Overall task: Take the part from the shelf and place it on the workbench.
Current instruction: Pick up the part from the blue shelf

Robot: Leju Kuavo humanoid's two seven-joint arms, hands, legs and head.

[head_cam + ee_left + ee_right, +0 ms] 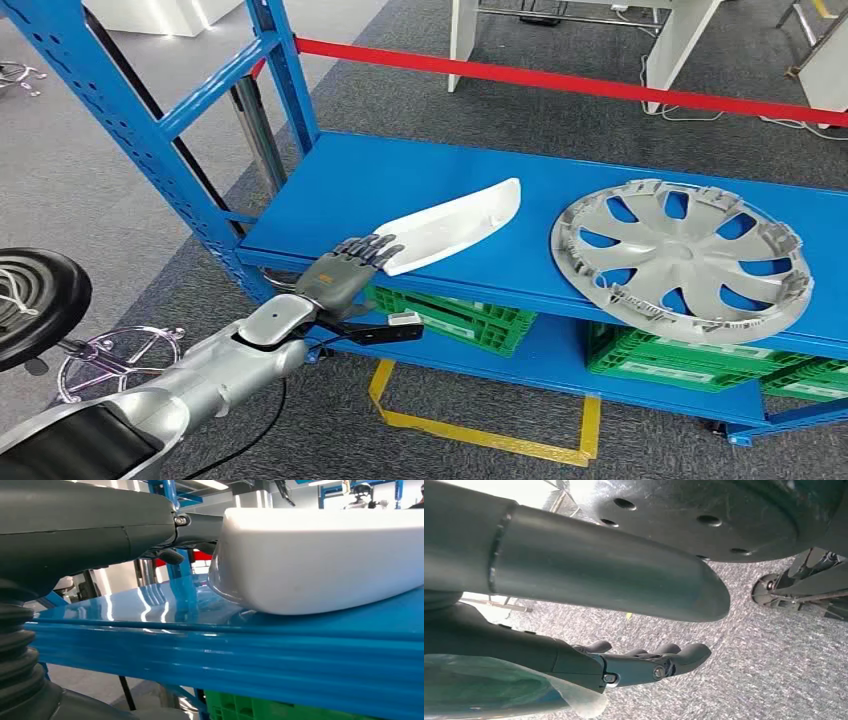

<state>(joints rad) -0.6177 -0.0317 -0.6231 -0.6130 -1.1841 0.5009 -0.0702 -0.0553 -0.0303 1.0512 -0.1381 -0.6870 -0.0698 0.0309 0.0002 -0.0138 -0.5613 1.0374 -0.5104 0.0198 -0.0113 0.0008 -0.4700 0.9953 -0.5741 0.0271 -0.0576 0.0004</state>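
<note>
Grey carpet floor with yellow tape, a red barrier band, white table legs.

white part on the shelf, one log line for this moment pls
phase: reach | left hand: at near end of white part, grasp unclear | part: resting on shelf | right hand: hanging, holds nothing

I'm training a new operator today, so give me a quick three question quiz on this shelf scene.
1. True or false: the left hand is at the white part.
2. What lies on the blue shelf to the right of the white part? A) grey wheel cover B) toolbox C) bottle
3. What colour are the crates on the level below?

Key: 1 true. 2 A. 3 green.
</note>
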